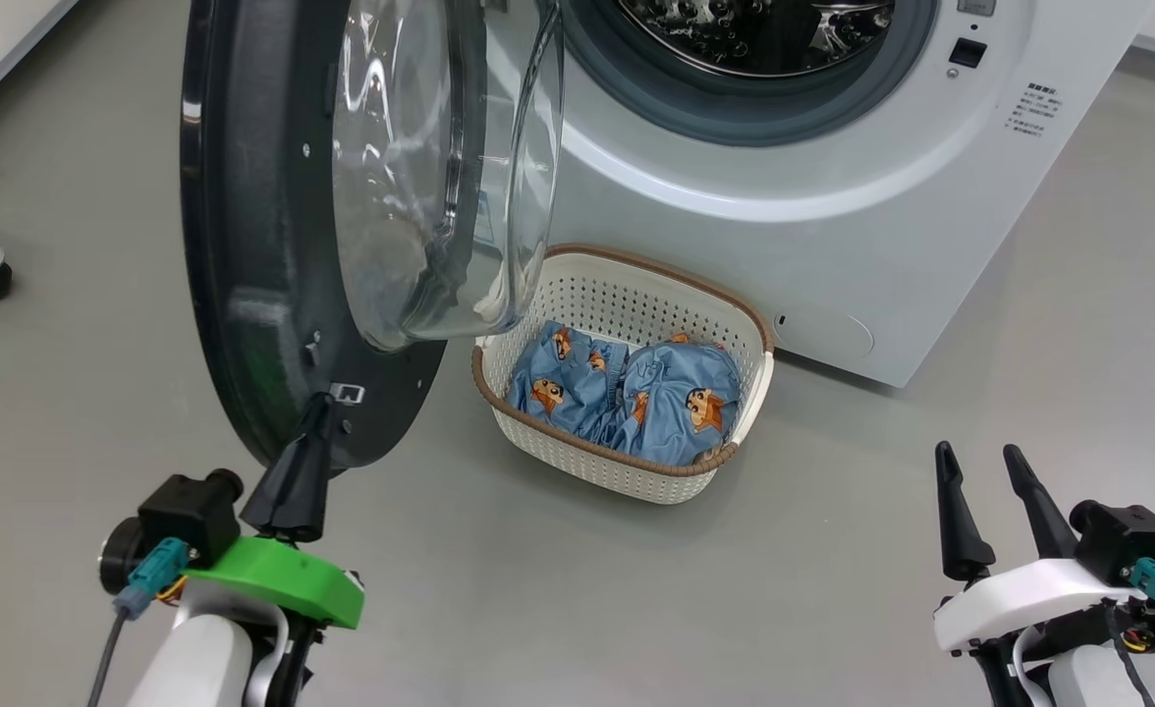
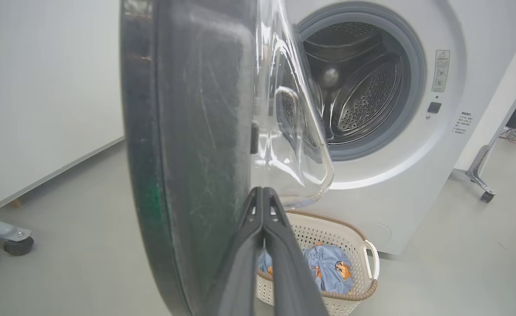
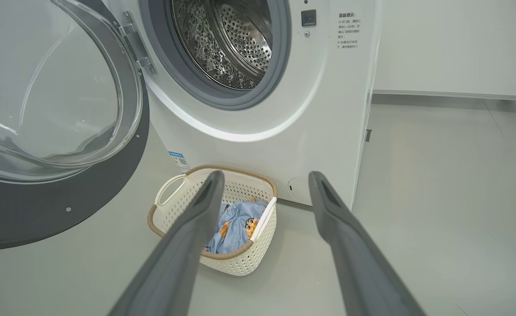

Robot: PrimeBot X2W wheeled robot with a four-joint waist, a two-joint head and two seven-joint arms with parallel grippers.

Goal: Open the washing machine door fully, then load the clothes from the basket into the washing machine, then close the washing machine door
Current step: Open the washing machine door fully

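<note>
Black-rimmed door: open, clear glass bowl
Clothes: light blue, in cream basket
Left end effector: closed
Right end effector: wide

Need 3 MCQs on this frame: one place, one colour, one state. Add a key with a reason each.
1. Where is the basket relative to the washing machine?
A. On top of it
B. On the floor before its front
C. Inside its drum

2. What colour is the basket's rim?
A. Brown
B. Blue
C. Black

3. Of the left gripper and right gripper, which is open?
A. Left only
B. Right only
C. Both

Key:
1 B: it stands on the grey floor, close before the white front.
2 A: a brown woven-look band rings the cream wall.
3 B: the right one's jaws stand apart; the left one's are pressed together at the washing machine door.
</note>
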